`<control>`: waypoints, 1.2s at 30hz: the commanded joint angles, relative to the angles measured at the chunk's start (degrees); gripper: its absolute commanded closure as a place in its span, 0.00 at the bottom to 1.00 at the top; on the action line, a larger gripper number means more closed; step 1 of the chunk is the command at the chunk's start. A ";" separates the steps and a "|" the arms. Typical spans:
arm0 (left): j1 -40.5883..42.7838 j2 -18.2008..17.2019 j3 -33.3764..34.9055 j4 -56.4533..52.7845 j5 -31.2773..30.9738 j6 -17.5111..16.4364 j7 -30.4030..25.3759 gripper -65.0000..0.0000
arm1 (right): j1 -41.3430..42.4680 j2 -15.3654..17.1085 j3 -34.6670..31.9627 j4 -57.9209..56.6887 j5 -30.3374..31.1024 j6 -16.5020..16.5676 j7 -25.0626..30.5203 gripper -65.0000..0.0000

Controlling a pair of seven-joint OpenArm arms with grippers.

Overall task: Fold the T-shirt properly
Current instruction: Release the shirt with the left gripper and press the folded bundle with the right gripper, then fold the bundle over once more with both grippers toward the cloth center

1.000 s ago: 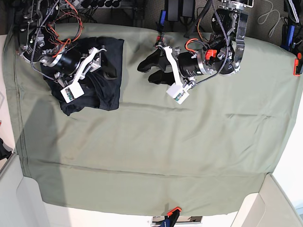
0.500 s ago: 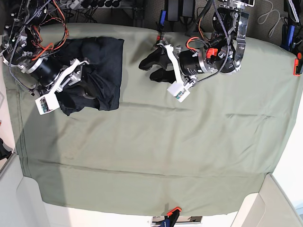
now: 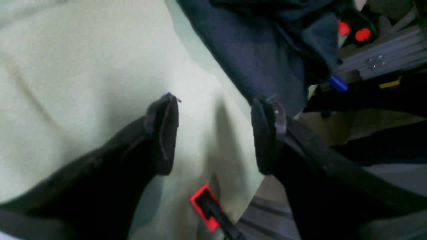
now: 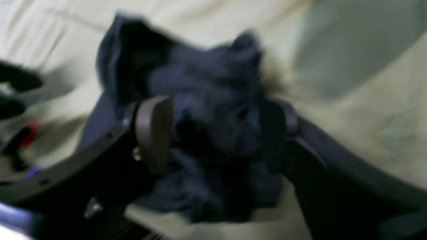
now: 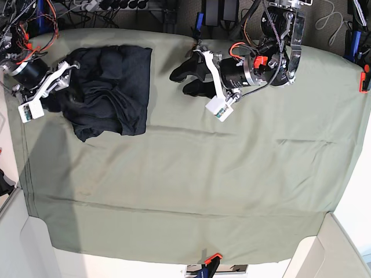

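The T-shirt (image 5: 111, 90) lies bunched near the far left corner of the olive-green table cloth (image 5: 191, 185) in the base view, a dark heap with one straight edge on its right side; its long axis runs from the far edge toward the near one. The cloth covers most of the surface, creased in long lines, with cables and rig hardware along the far edge and an orange clamp (image 5: 212, 258) at the near edge. My right gripper (image 5: 55, 99) sits at the shirt's left edge; my left gripper (image 5: 188, 80) hovers over bare cloth, well apart from the shirt.

In the left wrist view, my left gripper (image 3: 213, 133) stands part open and empty above pale green cloth. The T-shirt (image 3: 253, 53) hangs into the upper part of the picture, beyond the fingertips (image 3: 163, 130).

In the right wrist view, blurred, my right gripper (image 4: 213, 133) is spread wide with the crumpled T-shirt (image 4: 206, 110) between and below the fingers. I cannot tell whether they touch it.
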State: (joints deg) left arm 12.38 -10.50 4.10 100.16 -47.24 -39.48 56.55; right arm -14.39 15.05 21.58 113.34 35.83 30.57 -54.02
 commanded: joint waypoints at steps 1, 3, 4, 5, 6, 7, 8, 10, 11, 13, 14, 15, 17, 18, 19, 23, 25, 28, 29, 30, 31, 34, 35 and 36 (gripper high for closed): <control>-0.48 -0.15 -0.11 1.03 -1.68 -0.52 -1.03 0.43 | -0.09 0.46 -0.81 0.17 1.29 0.63 1.31 0.38; -0.48 -0.13 -0.11 1.03 -1.81 -0.52 -1.03 0.43 | -0.76 0.46 -3.21 -0.61 1.29 0.74 1.31 0.38; -0.48 -0.15 -0.11 1.03 -1.81 -0.52 -1.03 0.43 | -0.92 0.46 -4.61 -0.68 1.46 0.74 1.31 0.38; -0.48 -0.15 -0.11 1.03 -1.77 -0.52 -1.01 0.43 | -0.92 0.44 -6.10 -0.66 2.16 0.74 1.29 0.38; -0.48 -0.15 -0.11 1.03 -1.70 -0.52 -0.98 0.43 | -0.90 0.44 -7.52 -0.63 2.93 0.74 1.36 0.38; -0.46 -0.15 -0.11 1.03 -1.57 -0.52 -0.96 0.43 | -0.87 0.39 -8.98 -0.63 3.76 0.74 1.62 0.38; -0.46 -0.15 -0.11 1.03 -1.51 -0.52 -0.87 0.43 | -0.87 0.20 -10.38 -0.63 4.35 0.74 1.79 0.38; -0.46 -0.17 -0.11 1.03 -1.42 -0.52 -0.55 0.43 | -0.87 -0.35 -13.35 -0.63 4.46 0.76 1.95 0.38; -0.46 -0.17 -0.13 1.03 -1.36 -0.52 -0.55 0.43 | -0.87 -0.81 -14.78 -0.63 4.46 0.83 1.92 0.38; -0.46 -0.15 -0.39 1.03 -1.40 -0.52 -0.57 0.43 | -0.87 -1.84 -17.77 -0.63 4.48 1.27 1.92 0.38; -0.46 -0.17 -0.52 1.03 -1.40 -0.52 -0.59 0.43 | -0.87 -2.36 -19.34 -0.63 4.48 1.44 1.95 0.38; -0.46 -0.17 -0.83 1.03 -1.40 -0.52 -0.59 0.43 | -0.87 -2.86 -20.94 -0.63 4.46 1.44 1.92 0.38; -0.48 -0.15 -1.79 1.03 -1.66 -0.52 -0.59 0.43 | -0.87 -3.34 -24.39 -0.63 4.46 1.57 1.92 0.38; -0.48 -0.17 -2.51 1.03 -1.88 -0.52 -0.59 0.43 | -0.87 -3.52 -26.01 -0.63 4.44 2.14 1.90 0.38; -0.48 -0.17 -3.39 1.03 -2.08 -0.52 -0.59 0.43 | -0.85 -3.65 -27.54 -0.57 4.17 2.27 1.90 0.38; -0.42 -0.59 -7.02 1.03 -3.04 -0.52 -0.55 0.43 | -0.37 -3.67 -29.86 0.76 3.15 2.21 1.97 0.38; -0.46 -1.66 -7.96 1.01 -4.52 -0.52 -0.57 0.43 | -0.09 -3.65 -29.49 2.34 2.64 2.19 2.38 0.38; -0.48 -2.84 -8.24 1.03 -5.90 -0.52 -0.59 0.43 | 0.11 -3.67 -28.41 3.65 1.92 2.16 3.48 0.38; -0.48 -3.02 -8.24 1.03 -5.88 -0.52 -0.59 0.43 | 0.57 -3.67 -27.98 3.65 1.57 1.99 3.54 0.38; -0.48 -3.08 -8.24 1.03 -5.86 -0.52 -0.55 0.43 | 1.11 -3.67 -27.45 3.65 0.90 1.68 3.54 0.38; -0.44 -3.19 -8.24 1.01 -5.77 -0.52 -0.55 0.43 | 1.77 -3.67 -26.80 3.65 -0.09 1.46 3.56 0.38; -0.11 -3.17 -8.24 1.03 -5.90 -0.52 -0.48 0.43 | 3.61 -3.65 -23.78 3.65 -4.59 0.52 3.78 0.38; 0.09 -3.17 -8.24 1.03 -6.27 -0.52 -0.48 0.43 | 4.00 -3.63 -22.36 3.65 -5.97 0.22 4.15 0.38; 0.24 -3.17 -8.24 1.03 -7.21 -0.52 -0.02 0.43 | 4.39 -3.63 -20.79 3.61 -7.06 -0.61 4.22 0.38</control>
State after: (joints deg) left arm 12.88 -13.37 -4.08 100.16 -52.95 -39.48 57.28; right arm -10.31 11.27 0.73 115.98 28.08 30.20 -51.00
